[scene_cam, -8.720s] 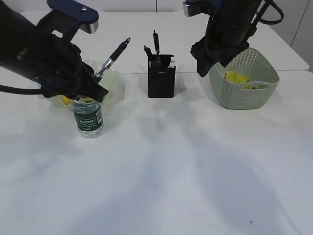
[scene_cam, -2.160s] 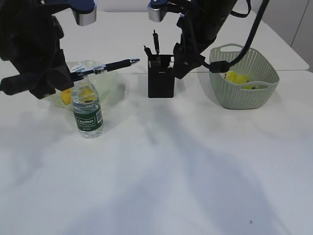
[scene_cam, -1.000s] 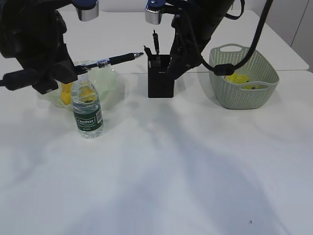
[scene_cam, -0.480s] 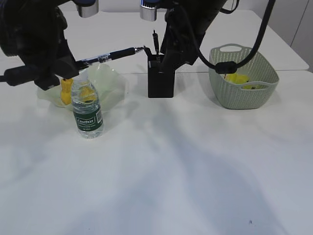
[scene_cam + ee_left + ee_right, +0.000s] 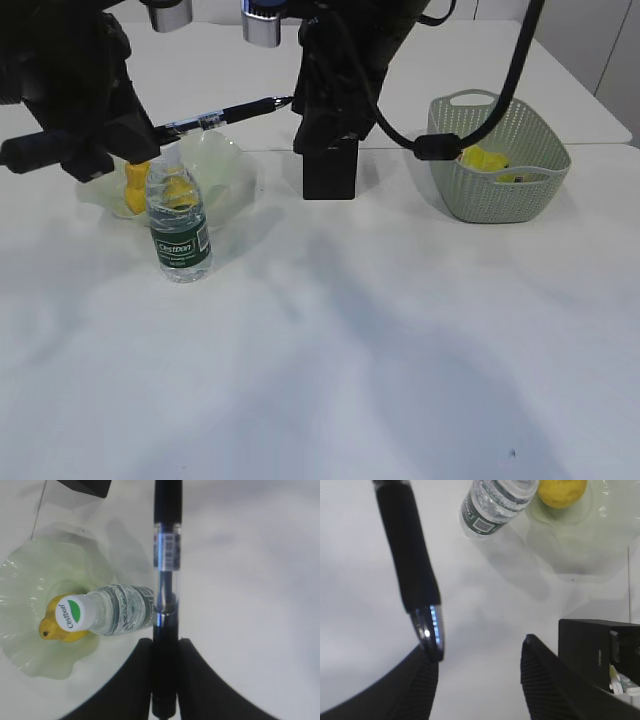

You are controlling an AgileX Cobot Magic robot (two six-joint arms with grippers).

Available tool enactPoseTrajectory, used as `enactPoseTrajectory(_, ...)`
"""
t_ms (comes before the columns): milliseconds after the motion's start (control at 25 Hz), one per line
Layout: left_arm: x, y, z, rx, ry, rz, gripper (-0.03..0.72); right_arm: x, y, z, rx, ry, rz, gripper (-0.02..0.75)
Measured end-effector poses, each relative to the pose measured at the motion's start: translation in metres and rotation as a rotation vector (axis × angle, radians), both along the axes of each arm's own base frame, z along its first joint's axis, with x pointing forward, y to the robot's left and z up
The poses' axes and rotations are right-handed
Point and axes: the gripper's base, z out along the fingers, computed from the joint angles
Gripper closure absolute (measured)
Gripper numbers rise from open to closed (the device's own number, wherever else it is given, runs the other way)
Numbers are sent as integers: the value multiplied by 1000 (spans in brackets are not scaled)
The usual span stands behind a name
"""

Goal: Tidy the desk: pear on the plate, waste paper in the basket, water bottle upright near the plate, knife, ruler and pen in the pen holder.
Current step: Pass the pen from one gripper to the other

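Since the earlier frame the right claw [image 5: 475, 655], spread wide, has been brought leftward to the tip of the pen [image 5: 225, 113], which is gripped by the left claw [image 5: 165, 647] above the upright water bottle [image 5: 180, 235], left of the pen holder [image 5: 330, 170], and remains to be stowed.

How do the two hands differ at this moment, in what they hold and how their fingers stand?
The left hand is closed on the pen, gripping its rear end and holding it nearly level above the water bottle; the right hand holds nothing. The left hand's fingers are pinched tight on the barrel; the right hand's fingers stand apart, with the pen's tip beside one finger. Both hands hover above the desk, the right one near the pen holder.
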Motion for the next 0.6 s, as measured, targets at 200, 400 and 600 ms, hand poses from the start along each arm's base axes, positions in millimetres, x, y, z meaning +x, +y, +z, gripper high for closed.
enactPoseTrajectory(200,0,0,0,6,-1,-11,591,-1,0,2,2,-4,0,342)
enactPoseTrajectory(400,0,0,0,2,-7,-14,591,-7,2,11,11,-21,11,343)
enactPoseTrajectory(600,1,-1,1,0,-12,-16,591,-8,1,13,12,-25,13,343)
